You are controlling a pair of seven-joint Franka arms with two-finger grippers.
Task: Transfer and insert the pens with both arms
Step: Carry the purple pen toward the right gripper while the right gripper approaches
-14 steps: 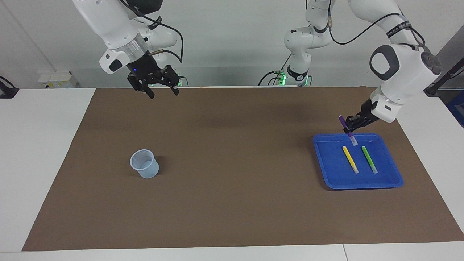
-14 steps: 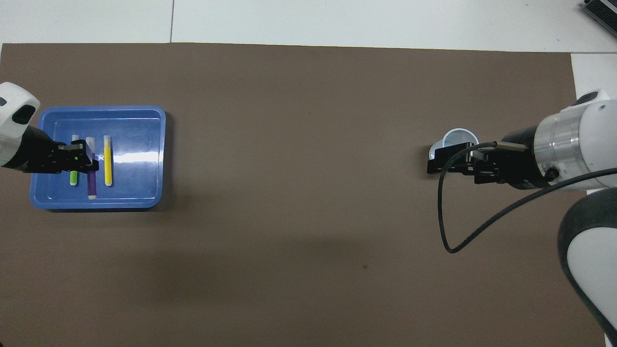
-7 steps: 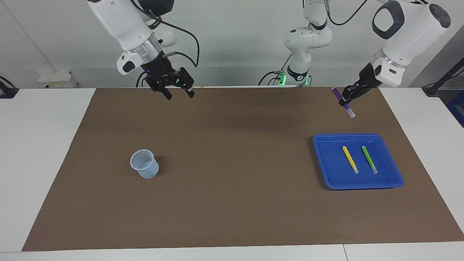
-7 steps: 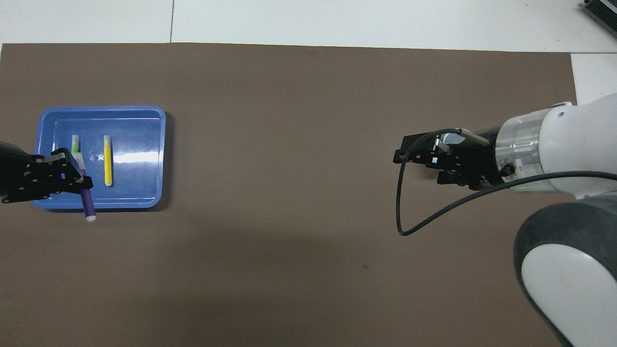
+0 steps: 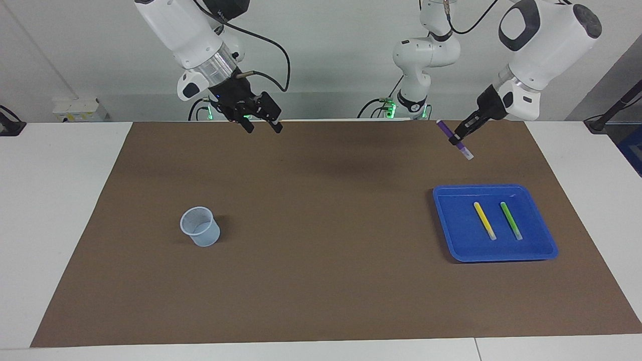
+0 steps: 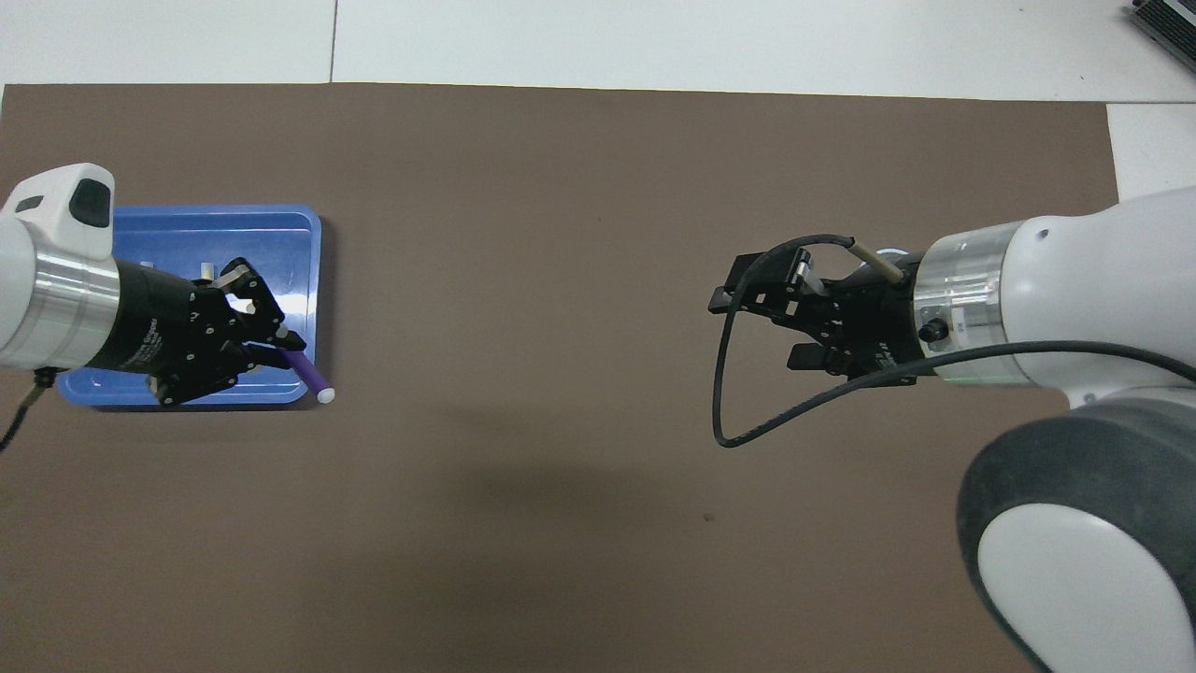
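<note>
Brown matting covers my bench. Above the tray (image 5: 546,250), my left tool (image 5: 457,139) pinches the purple pen (image 5: 454,140) aloft; yellow pen (image 5: 484,220) and green pen (image 5: 510,220) lie inside. Right tool (image 5: 263,125), spread, hangs well away. Handover comes next, I judge: bring both together.

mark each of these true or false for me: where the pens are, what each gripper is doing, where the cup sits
1. The left gripper holds the purple pen in the air. True.
2. Three pens lie in the blue tray. False: only the yellow pen and green pen lie there.
3. The right gripper is open and holds nothing. True.
4. A pen stands in the cup. False: no pen is in it.
5. The cup sits in the tray. False: it stands on the brown mat, toward the right arm's end.
</note>
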